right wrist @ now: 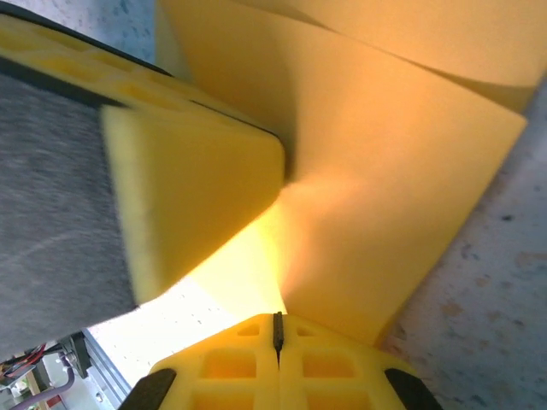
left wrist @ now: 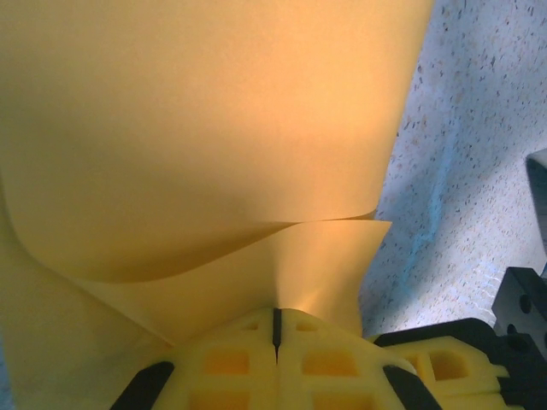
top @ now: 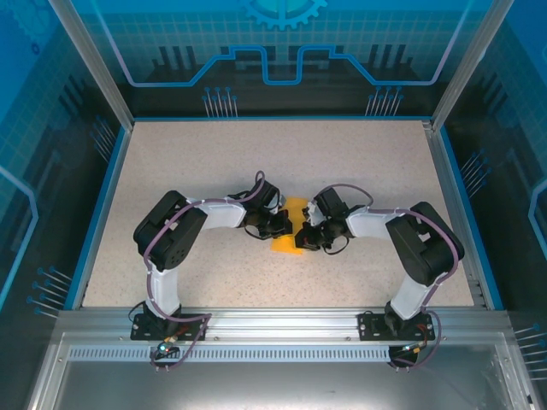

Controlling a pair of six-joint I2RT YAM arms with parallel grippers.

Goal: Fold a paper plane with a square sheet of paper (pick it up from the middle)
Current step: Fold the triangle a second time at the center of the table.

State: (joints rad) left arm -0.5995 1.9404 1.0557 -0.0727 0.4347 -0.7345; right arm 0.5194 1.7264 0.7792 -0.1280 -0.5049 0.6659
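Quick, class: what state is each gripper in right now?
Left gripper: closed, pinching the orange-yellow paper.
Right gripper: closed, pinching the same paper.

Each unit, the left arm [top: 171, 235] and the right arm [top: 425, 248], combines bulky black joint housings with white link covers. A purple-grey cable [top: 148, 269] runs along the outside of each arm in loose loops. A black base plate [top: 167, 325] anchors each arm, with a small connector at its 6 o'clock edge. The left gripper [left wrist: 276, 323] and right gripper [right wrist: 277, 326] carry yellow moulded fingers [left wrist: 231, 367] with rectangular pockets, flanked by black mounts at 4 and 8 o'clock.
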